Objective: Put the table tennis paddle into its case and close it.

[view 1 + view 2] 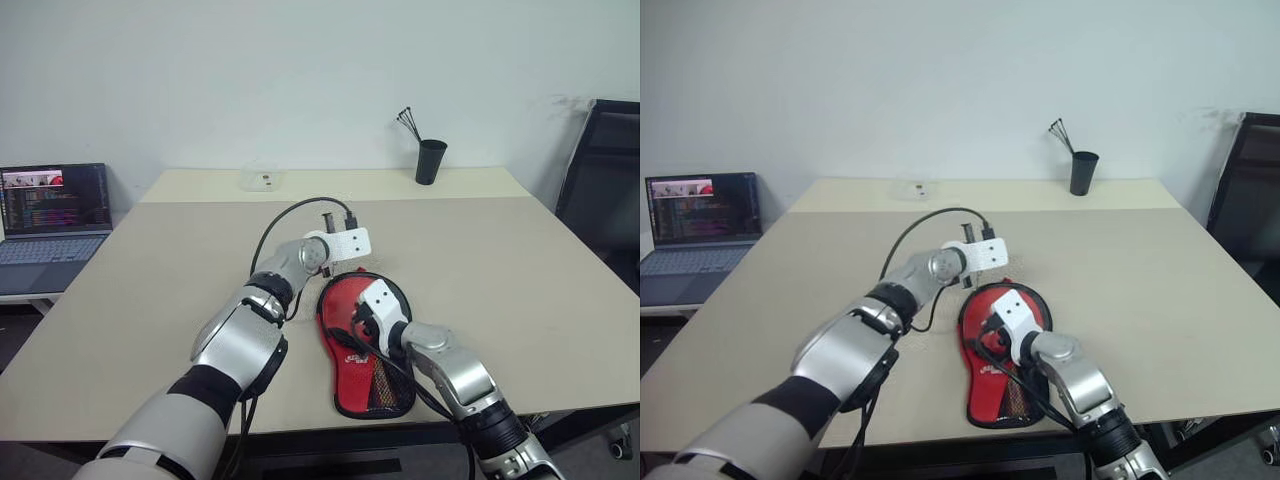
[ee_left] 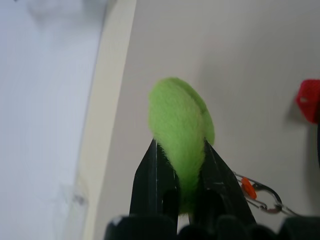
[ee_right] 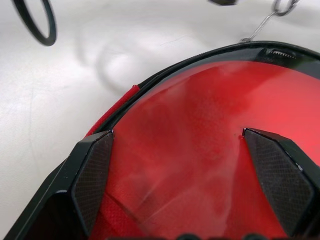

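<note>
The red case (image 1: 368, 392) lies flat near the table's front edge, mesh pocket toward me and its black zipper edge (image 3: 150, 82) running round the wide end. My right gripper (image 3: 177, 132) stands open over that wide end, one finger on each side of the smooth red surface. Just beyond the case, my left gripper (image 2: 180, 145) is shut on the fuzzy green tag (image 2: 180, 112), lifted off the table. A metal clasp (image 2: 261, 198) with an orange bit hangs below the tag. The table tennis paddle is hidden.
The beige table (image 1: 500, 260) has open room to the right and left of the case. A black cup with sticks (image 1: 430, 160) and a small clear object (image 1: 262, 180) stand at the far edge. A laptop (image 1: 55, 215) sits at the left, a black chair (image 1: 605, 170) at the right.
</note>
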